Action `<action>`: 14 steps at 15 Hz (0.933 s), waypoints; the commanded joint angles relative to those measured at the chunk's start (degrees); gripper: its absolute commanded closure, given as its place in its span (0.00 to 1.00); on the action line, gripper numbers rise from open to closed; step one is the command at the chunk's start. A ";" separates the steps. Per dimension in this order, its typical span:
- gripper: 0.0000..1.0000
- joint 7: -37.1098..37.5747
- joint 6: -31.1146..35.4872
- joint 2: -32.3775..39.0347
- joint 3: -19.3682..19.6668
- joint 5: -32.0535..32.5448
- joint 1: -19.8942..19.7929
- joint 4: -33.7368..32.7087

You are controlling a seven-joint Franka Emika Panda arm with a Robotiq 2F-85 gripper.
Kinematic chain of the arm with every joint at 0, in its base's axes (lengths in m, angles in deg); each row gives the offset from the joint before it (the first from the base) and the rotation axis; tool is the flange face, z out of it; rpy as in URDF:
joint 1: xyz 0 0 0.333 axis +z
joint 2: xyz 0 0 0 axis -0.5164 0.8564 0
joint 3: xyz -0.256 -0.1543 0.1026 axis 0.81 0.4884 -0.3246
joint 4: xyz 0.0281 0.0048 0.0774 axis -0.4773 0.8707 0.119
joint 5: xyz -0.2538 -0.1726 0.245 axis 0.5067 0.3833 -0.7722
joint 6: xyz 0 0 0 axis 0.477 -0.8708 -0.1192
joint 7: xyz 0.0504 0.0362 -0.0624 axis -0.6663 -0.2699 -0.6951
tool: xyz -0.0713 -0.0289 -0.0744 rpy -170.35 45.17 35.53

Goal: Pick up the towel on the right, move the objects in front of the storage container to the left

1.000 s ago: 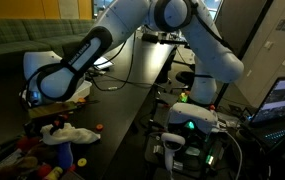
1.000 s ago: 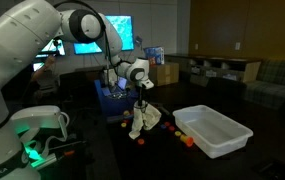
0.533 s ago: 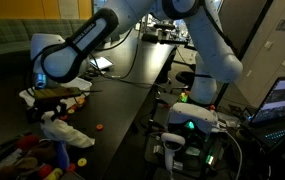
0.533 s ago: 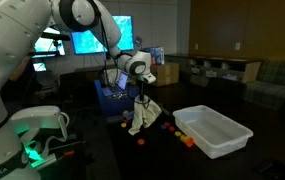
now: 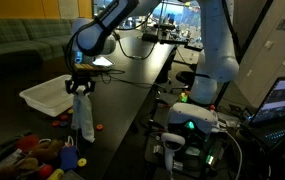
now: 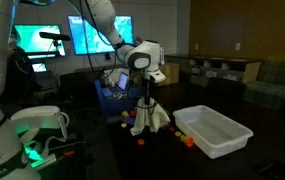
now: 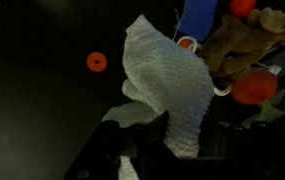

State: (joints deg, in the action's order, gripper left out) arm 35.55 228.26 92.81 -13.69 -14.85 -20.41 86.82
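Now the step in hand appears to be carrying the small cream-white woven cloth towel [image 5: 83, 118] clear of the dark tabletop. Doing it well, I judge, means a lift high enough that the trailing hem does not sweep through the toys. It also calls for a slow, level move, so the cloth neither swings into the shallow rectangular storage container of white translucent plastic [image 5: 44, 97] nor slips from a thin pinch. The black two-finger gripper [image 5: 80, 90] has its fingers drawn nearly together, nipped on the top bunch of the towel. In both exterior views the towel hangs straight down from the fingers, near the container; whether the hem touches the table I cannot tell. The objects, a jumble of small red, yellow, orange and blue toys [image 5: 42, 152], lie low on the table near the hanging cloth. In the wrist view the towel [image 7: 167, 85] shows a fine knitted grain and soft folds, pale against the dark surface, with a small orange ring [image 7: 97, 62] apart on one side.
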 commanded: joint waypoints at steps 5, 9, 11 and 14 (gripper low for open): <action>0.96 7.67 4.04 -11.84 11.08 9.34 -4.17 13.82; 0.96 20.10 7.90 -4.76 16.72 23.08 -3.98 10.76; 0.96 24.99 8.98 0.51 18.22 25.93 -3.26 8.26; 0.96 29.84 9.88 9.16 18.99 25.53 -1.68 3.49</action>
State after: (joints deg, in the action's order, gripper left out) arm 59.55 236.59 93.18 3.69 9.76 -24.77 96.59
